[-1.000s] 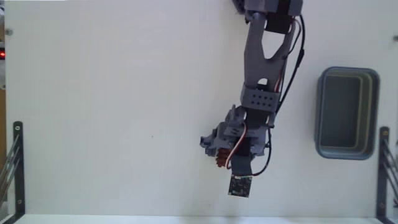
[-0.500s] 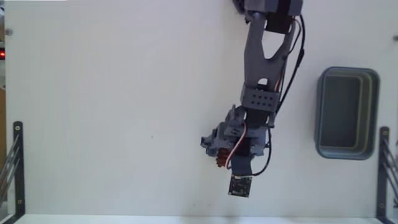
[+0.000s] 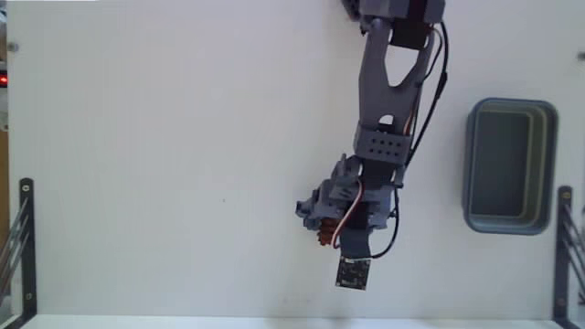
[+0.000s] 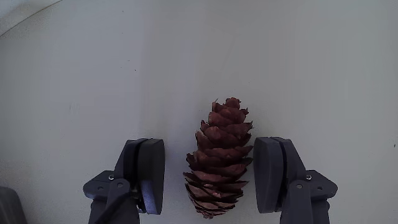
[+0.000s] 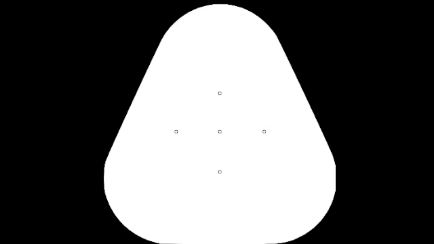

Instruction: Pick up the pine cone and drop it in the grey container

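Reddish-brown pine cone [image 4: 219, 162] lying on the white table [image 3: 164, 137] near its bottom edge in the fixed view, between the parted fingers of the gripper [image 4: 214, 180], right finger nearly touching, left one apart. Best closed slowly and evenly across the widest scales, then lifted straight up. Grey container [image 3: 509, 166] waiting empty at the table's right edge.

White tabletop with fittings at its edges

A plain white table [image 3: 164, 137] fills the fixed view, matte and evenly lit, with a tiny dark speck [image 3: 223, 200] left of centre. At the lower left edge stands a black metal bracket [image 3: 22, 247], a round fastener at its top; a matching black bracket [image 3: 565, 251] stands at the lower right edge. On the far left edge, near the top, a small red light [image 3: 4, 80] glows on some fitting that is mostly out of frame. In the wrist view the same white surface looks pale grey, with a lighter curved band in the upper left corner.
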`<move>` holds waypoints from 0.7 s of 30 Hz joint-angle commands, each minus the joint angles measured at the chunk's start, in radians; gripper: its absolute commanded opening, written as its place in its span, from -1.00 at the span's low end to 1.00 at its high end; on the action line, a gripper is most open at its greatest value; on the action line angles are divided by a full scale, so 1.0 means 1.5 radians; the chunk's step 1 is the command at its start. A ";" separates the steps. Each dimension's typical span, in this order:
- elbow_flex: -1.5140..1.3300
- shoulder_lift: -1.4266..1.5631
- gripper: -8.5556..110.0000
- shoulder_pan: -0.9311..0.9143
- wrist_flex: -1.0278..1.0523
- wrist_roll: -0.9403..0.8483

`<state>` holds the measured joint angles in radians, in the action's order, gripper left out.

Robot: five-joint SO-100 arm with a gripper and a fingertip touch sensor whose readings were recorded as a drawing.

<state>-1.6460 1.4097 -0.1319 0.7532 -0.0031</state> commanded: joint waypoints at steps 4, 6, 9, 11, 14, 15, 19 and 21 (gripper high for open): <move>0.001 0.022 0.55 -0.011 -0.003 0.002; 0.001 0.022 0.54 -0.011 -0.003 0.002; 0.001 0.022 0.53 -0.011 -0.003 0.002; 0.001 0.022 0.52 -0.011 -0.003 0.002; 0.001 0.022 0.51 -0.011 -0.003 0.002; 0.001 0.022 0.50 -0.011 -0.003 0.002; 0.001 0.022 0.48 -0.011 -0.003 0.002; 0.001 0.022 0.47 -0.011 -0.003 0.002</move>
<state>-1.6460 1.4097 -0.1304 0.7532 -0.0015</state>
